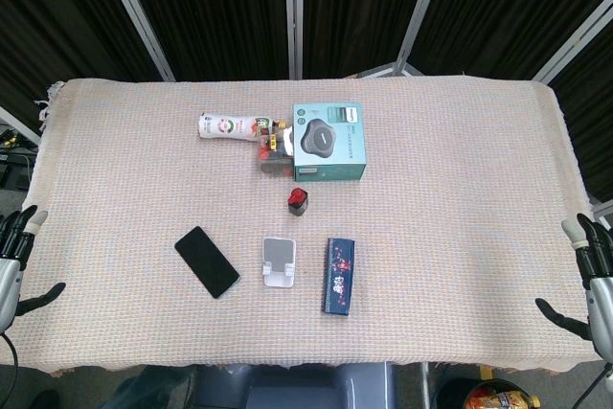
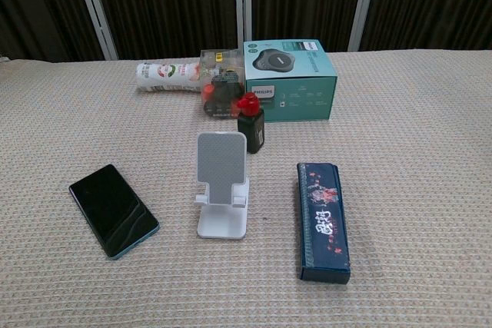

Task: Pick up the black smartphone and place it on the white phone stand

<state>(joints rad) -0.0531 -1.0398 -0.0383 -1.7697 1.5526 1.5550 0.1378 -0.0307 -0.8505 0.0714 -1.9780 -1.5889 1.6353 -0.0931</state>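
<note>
The black smartphone (image 1: 207, 261) (image 2: 114, 208) lies flat and screen-up on the woven cloth, just left of the white phone stand (image 1: 280, 261) (image 2: 222, 182). The stand is upright and bare. My left hand (image 1: 15, 258) hangs off the table's left edge with fingers spread and nothing in it. At the right edge my right hand (image 1: 591, 277) is likewise spread and holding nothing. Both hands are far from the phone and show only in the head view.
A dark blue patterned box (image 1: 340, 276) (image 2: 323, 219) lies right of the stand. Behind it stand a small black bottle with a red cap (image 1: 298, 201) (image 2: 250, 122), a teal box (image 1: 331, 141) (image 2: 288, 79), a clear packet (image 2: 217, 94) and a white tube (image 1: 230, 125) (image 2: 167, 76).
</note>
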